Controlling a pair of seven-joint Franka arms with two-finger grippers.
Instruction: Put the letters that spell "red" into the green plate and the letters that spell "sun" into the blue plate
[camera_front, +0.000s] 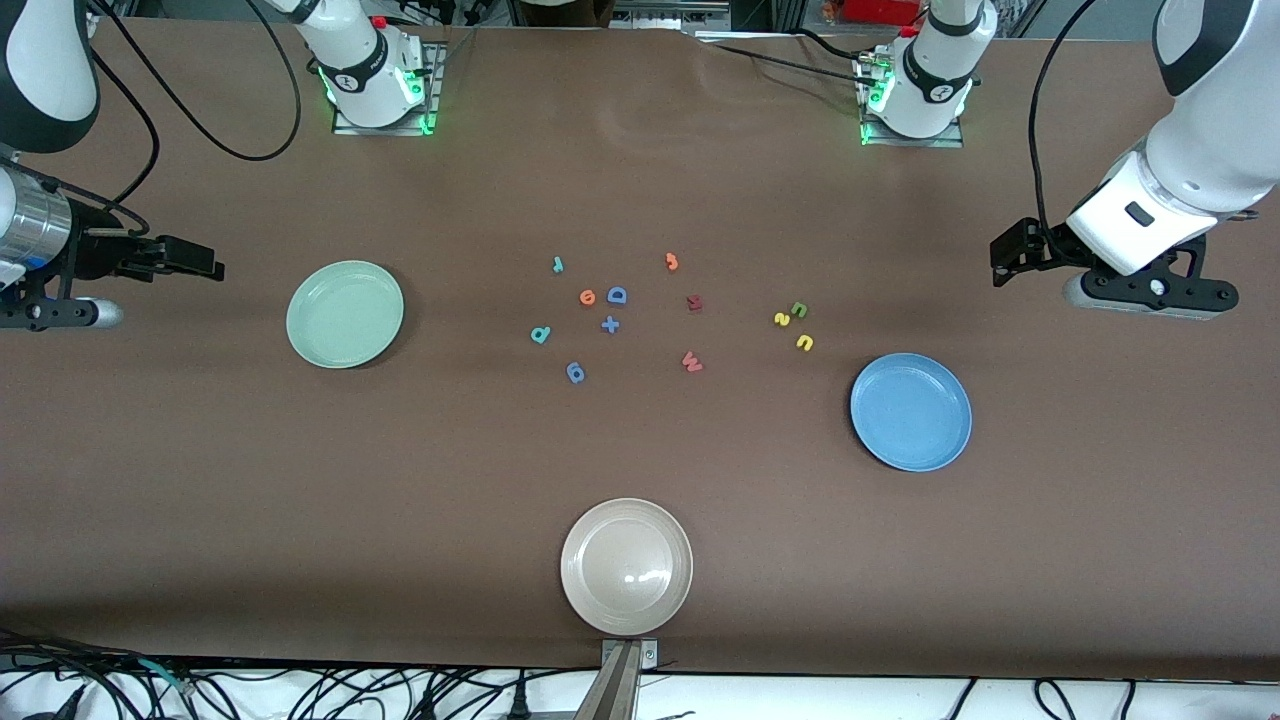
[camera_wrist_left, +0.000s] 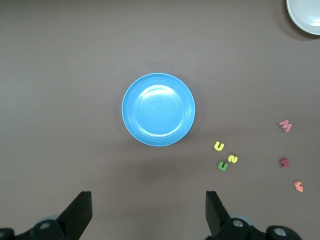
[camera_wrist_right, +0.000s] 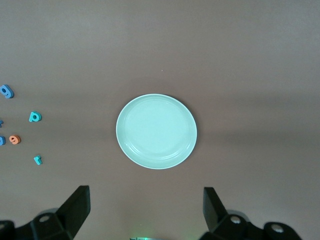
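End effectors (camera_front: 200, 262) (camera_front: 1005, 262) high at table ends

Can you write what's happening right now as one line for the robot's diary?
stage: start | left gripper: open, above table beside blue plate | right gripper: open, beside green plate | letters: all on table, plates empty

We see the green plate (camera_front: 345, 314) and blue plate (camera_front: 910, 411) both empty and flat. Teal r (camera_front: 558, 265), orange e (camera_front: 587, 297) and teal d (camera_front: 541, 334) lie mid-desk; yellow s (camera_front: 782, 319), u (camera_front: 805, 343) and green n (camera_front: 799, 310) seem clustered near blue.
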